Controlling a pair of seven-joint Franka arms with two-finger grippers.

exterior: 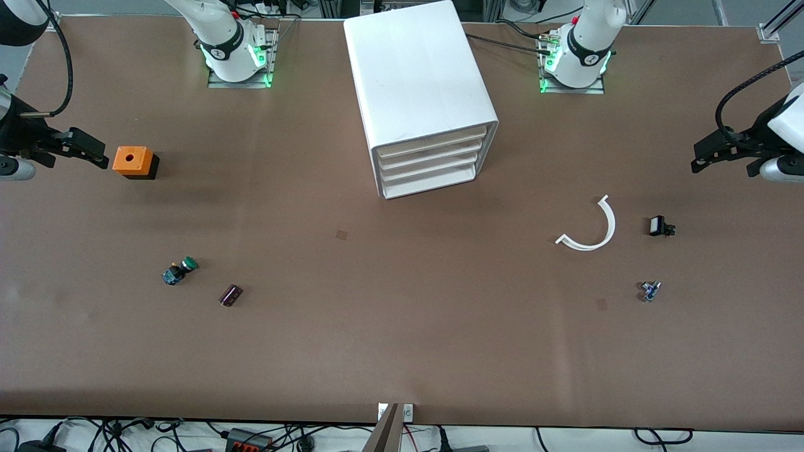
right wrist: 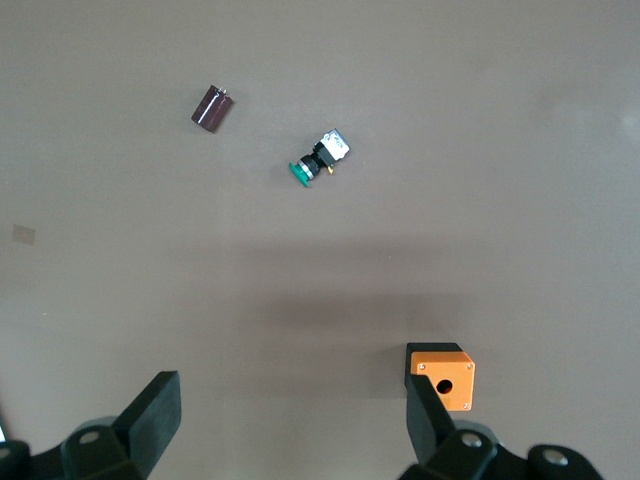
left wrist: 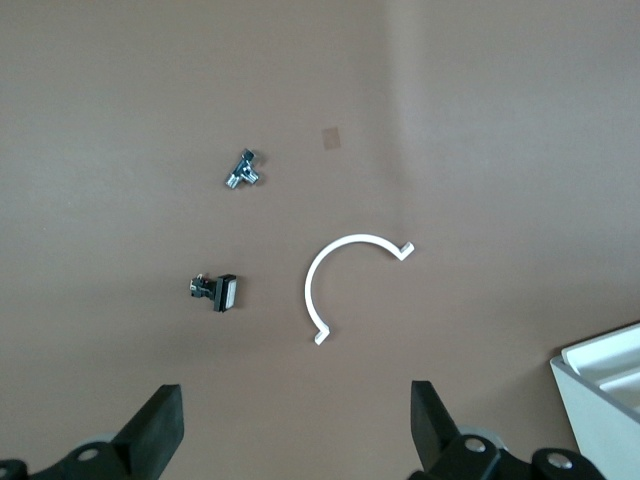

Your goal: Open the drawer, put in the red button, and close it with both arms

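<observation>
No red button shows in any view. The white drawer cabinet [exterior: 419, 81] stands at the middle of the table between the arm bases. Its drawers [exterior: 433, 160] face the front camera and all look shut. A corner of the cabinet shows in the left wrist view [left wrist: 605, 385]. My left gripper [exterior: 713, 150] hangs open and empty over the table at the left arm's end, also seen in the left wrist view [left wrist: 295, 435]. My right gripper [exterior: 88, 149] hangs open and empty beside the orange cube [exterior: 134, 162], also seen in the right wrist view [right wrist: 292, 425].
A green-capped button [exterior: 179, 271] and a dark cylinder [exterior: 230, 295] lie toward the right arm's end. A white curved strip [exterior: 593, 232], a small black-and-white part [exterior: 659, 226] and a small metal part [exterior: 650, 290] lie toward the left arm's end.
</observation>
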